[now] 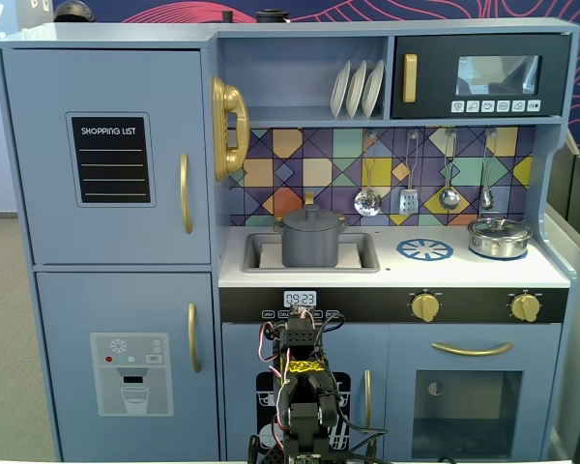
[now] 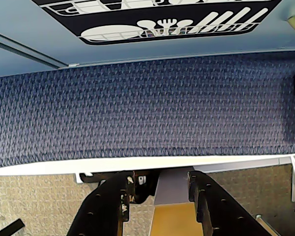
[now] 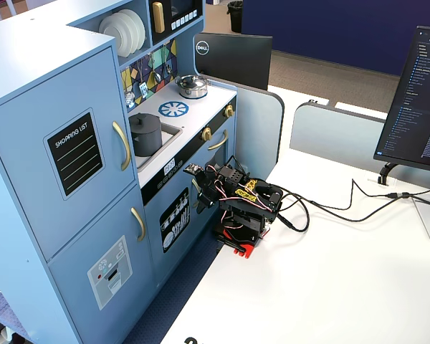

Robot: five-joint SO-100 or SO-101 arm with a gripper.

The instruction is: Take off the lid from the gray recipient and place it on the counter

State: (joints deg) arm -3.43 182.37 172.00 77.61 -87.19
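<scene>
Low, arm [image 3: 244, 204] folded on table [image 3: 330, 287], fingers [image 2: 123, 196] apart, empty.

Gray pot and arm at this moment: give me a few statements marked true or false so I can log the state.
1. The lid sits on the gray pot. True.
2. The gray pot stands on the blue burner. False: it stands in the recessed sink, to the left of the burner in that fixed view.
3. The tool grips the lid. False: in the wrist view its fingers are apart with nothing between them, down by the kitchen's base.
4. A shiny silver pot rests on the counter to the right of the burner. True.
5. The arm is stretched over the counter. False: it is folded low in front of the kitchen.
</scene>
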